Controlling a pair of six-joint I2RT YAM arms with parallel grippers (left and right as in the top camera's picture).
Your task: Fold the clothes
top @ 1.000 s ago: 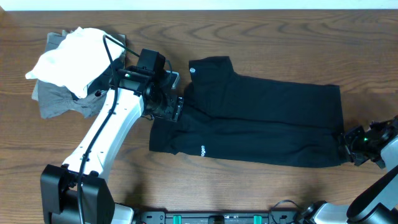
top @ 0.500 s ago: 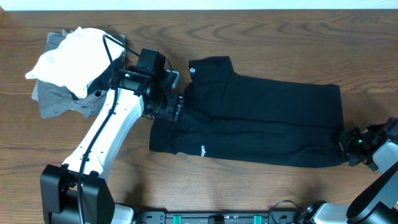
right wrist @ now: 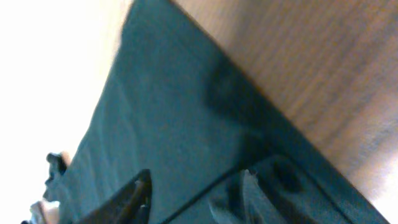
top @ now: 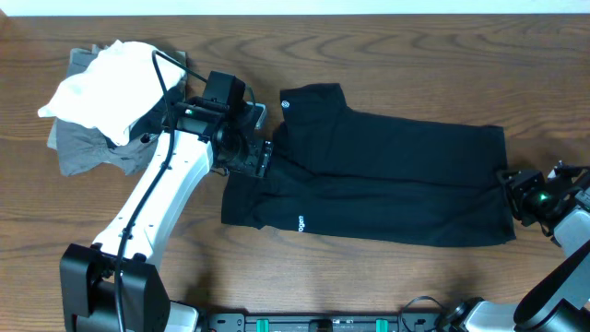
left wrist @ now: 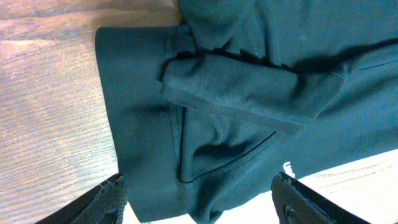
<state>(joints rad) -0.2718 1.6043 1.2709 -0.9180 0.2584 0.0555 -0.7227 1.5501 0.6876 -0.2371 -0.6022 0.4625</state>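
A black shirt [top: 387, 175] is laid on a wooden table [top: 387, 55]. The left gripper [left wrist: 200, 202] is spread wide above it; the right gripper [right wrist: 194, 196] is parted at its edge.

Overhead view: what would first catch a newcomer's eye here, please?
A long black shirt lies partly folded across the middle of the table. The left gripper hovers open over its collar end, the right gripper sits at its opposite edge. A white garment tops a grey garment at far left.
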